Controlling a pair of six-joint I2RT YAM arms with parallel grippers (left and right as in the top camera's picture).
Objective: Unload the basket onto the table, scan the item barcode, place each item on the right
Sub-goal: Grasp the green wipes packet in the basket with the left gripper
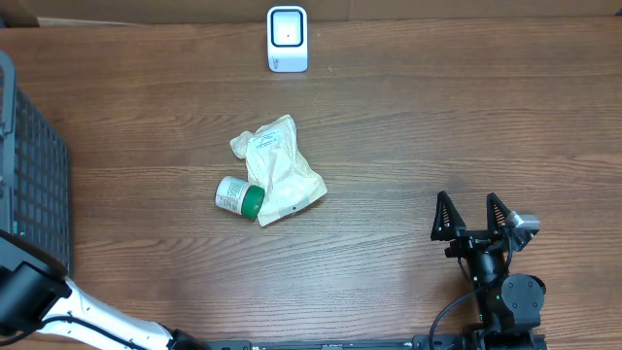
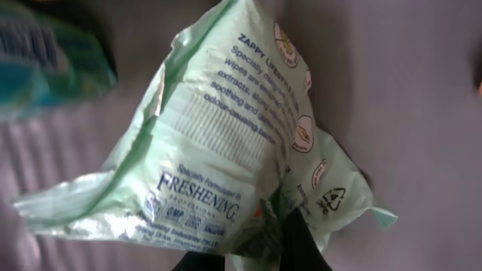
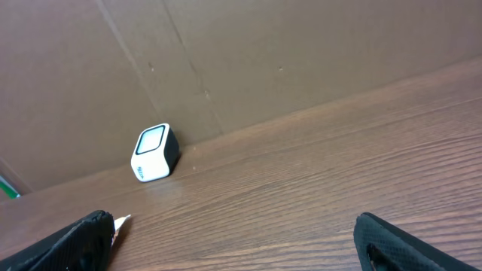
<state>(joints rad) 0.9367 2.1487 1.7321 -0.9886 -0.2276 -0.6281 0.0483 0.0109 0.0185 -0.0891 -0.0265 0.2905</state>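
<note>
Noting a bag near the middle of the table [image 1: 408,126] in the overhead view: off-white, crumpled, lying on the wood. A small bottle [image 1: 238,197] with a green cap touches its near-left edge. The scanner [image 1: 288,39] stands at the far edge, well apart from both. A dark basket [image 1: 29,165] sits at the left edge.

From the left wrist view we see the wipes pouch filling the frame, printed side toward the lens. The left gripper [image 2: 290,233] is clenched at its lower edge, with film pinched under a dark finger [image 2: 305,245]. Overhead shows only the left arm [image 1: 39,297] at the near-left corner; we cannot see its gripper there.

The right gripper [image 1: 473,219] rests at the near right, jaws spread wide and grasping nothing, well apart from the wipes pouch.
</note>
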